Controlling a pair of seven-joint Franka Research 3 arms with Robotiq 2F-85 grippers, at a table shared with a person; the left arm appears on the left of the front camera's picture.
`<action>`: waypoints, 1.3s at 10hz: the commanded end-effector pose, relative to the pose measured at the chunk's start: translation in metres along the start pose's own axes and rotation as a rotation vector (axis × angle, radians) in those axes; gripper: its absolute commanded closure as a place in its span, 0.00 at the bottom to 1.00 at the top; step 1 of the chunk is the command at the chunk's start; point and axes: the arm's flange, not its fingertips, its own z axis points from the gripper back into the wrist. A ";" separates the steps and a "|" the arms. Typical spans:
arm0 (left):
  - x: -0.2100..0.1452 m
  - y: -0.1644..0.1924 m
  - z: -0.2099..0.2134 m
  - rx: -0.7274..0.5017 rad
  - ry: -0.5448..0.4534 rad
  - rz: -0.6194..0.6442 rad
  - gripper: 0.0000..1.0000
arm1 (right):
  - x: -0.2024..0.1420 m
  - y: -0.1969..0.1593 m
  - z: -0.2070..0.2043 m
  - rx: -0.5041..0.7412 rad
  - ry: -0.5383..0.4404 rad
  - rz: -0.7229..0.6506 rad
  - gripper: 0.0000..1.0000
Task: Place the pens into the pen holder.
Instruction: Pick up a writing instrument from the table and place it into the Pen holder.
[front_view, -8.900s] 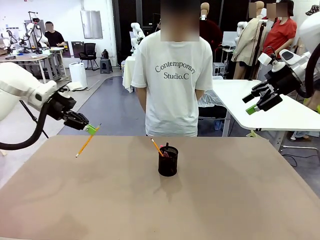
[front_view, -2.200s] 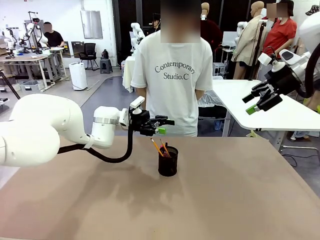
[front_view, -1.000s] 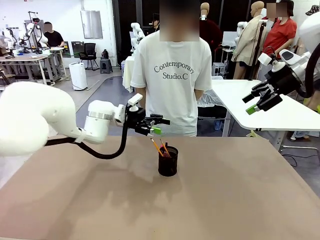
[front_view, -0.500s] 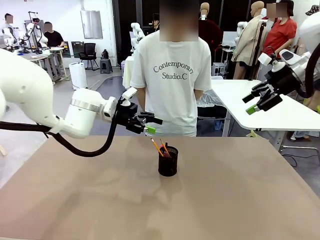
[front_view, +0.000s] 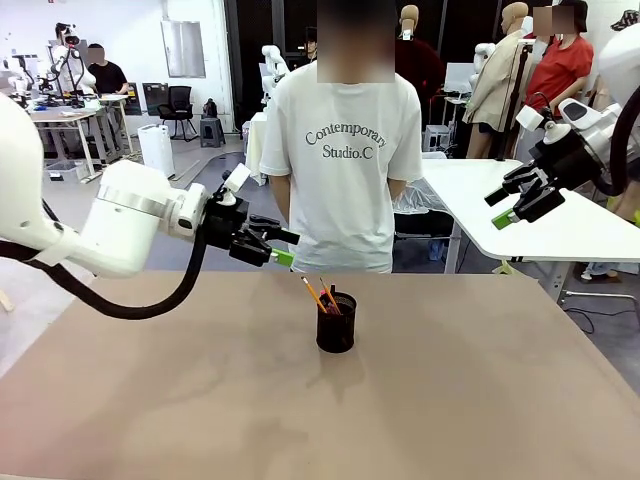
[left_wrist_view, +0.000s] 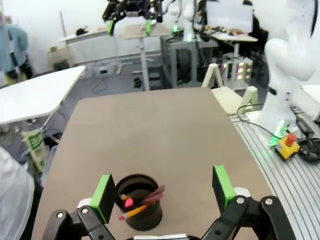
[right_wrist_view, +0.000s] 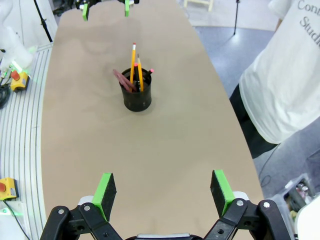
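Observation:
The black mesh pen holder (front_view: 336, 327) stands upright near the middle of the table. The pens (front_view: 319, 295) lean inside it: yellow-orange pencils (right_wrist_view: 134, 61), a brownish-red pencil (right_wrist_view: 122, 79) and a red-tipped pen (right_wrist_view: 149, 71). My left gripper (front_view: 279, 248) hovers open and empty above the table's far edge, left of the holder. In its wrist view the holder (left_wrist_view: 140, 209) sits low between the left gripper's (left_wrist_view: 163, 192) green pads. My right gripper (front_view: 518, 205) hangs open and empty high at the right, off the table. In its own wrist view the right gripper (right_wrist_view: 163, 192) looks down on the holder (right_wrist_view: 136, 96).
A person in a white T-shirt (front_view: 345, 160) stands at the table's far edge, just behind the holder, hands behind the back. The brown tabletop (front_view: 450, 390) is bare around the holder. A white table (front_view: 520, 215) stands behind at the right.
My left arm has drawn back to the left, away from the holder, its gripper staying open and empty. The right arm, the holder and the pens have not moved.

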 end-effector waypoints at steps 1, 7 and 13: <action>0.008 -0.031 0.012 0.124 0.103 0.036 0.00 | 0.003 0.003 0.001 0.001 0.015 -0.019 0.00; 0.038 -0.041 0.061 0.227 0.287 0.115 0.00 | 0.003 0.003 0.001 0.001 0.015 -0.019 0.00; 0.051 -0.050 0.081 0.322 0.370 0.067 0.00 | 0.003 0.003 0.001 0.001 0.015 -0.019 0.00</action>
